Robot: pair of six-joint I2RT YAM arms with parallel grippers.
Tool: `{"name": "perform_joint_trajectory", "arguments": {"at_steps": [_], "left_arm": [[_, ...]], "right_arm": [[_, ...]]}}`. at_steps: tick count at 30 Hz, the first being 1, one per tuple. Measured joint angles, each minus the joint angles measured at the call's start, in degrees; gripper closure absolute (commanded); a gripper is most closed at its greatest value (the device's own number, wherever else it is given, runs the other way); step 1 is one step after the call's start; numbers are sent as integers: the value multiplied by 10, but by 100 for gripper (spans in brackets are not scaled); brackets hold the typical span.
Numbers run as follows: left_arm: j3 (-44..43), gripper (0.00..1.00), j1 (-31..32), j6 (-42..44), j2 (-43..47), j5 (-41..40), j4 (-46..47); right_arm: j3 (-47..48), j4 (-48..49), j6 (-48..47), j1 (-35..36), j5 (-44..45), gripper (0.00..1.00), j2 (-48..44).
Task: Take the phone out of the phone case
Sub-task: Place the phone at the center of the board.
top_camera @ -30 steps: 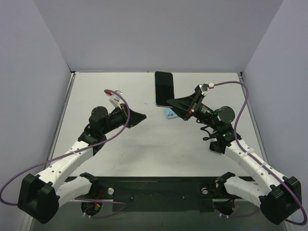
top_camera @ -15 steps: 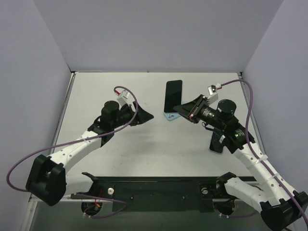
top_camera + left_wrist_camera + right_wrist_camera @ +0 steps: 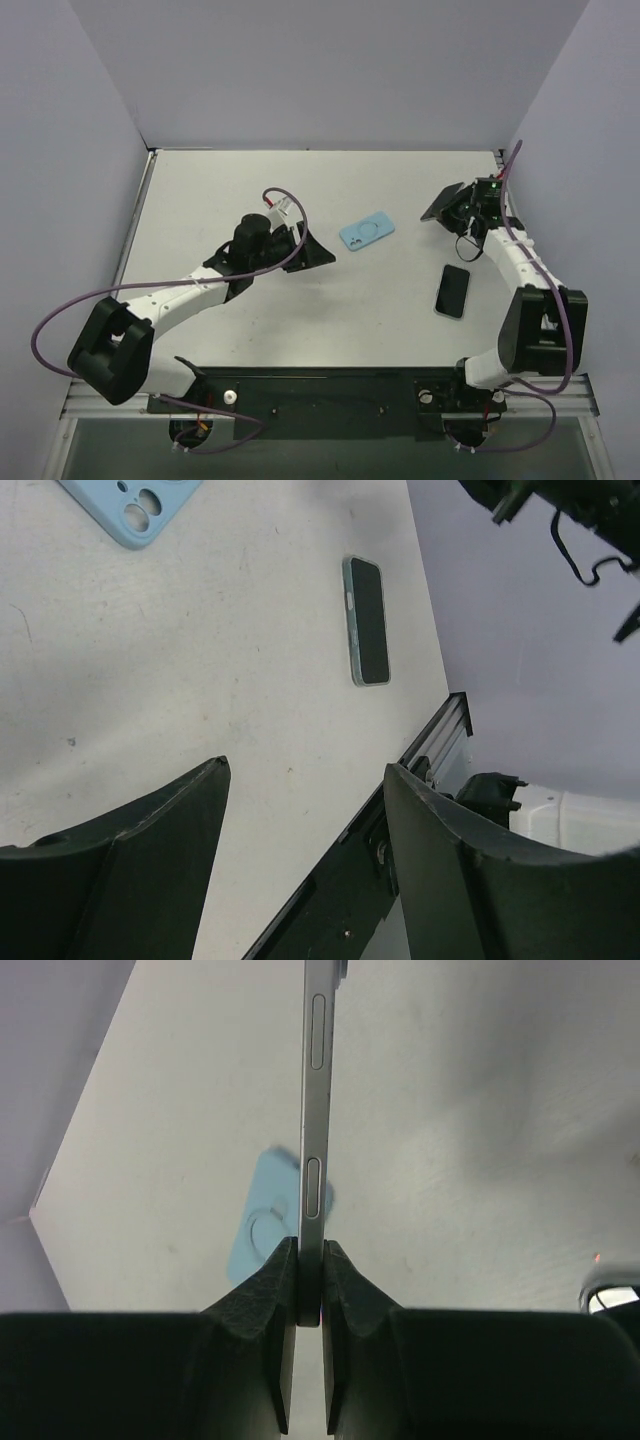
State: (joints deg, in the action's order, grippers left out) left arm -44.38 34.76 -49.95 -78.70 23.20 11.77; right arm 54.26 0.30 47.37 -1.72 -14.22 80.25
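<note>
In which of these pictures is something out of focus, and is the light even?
Top external view: even, soft light, no glare, everything sharp. Left wrist view: the left end effector is dark with little detail, the lying phone is sharp. Right wrist view: the held phone has a sharp edge, but the blue case behind it is blurred.

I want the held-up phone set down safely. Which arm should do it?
Right: the right tool grips the phone; the left tool is open and empty, near the blue phone case.
</note>
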Motion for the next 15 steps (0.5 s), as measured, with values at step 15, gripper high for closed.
{"name": "perform_joint_trajectory", "arguments": {"at_steps": [15], "left_arm": [[46, 27, 1, 42, 55, 25, -9]], "right_arm": [[412, 60, -16, -123, -24, 100, 453]]}}
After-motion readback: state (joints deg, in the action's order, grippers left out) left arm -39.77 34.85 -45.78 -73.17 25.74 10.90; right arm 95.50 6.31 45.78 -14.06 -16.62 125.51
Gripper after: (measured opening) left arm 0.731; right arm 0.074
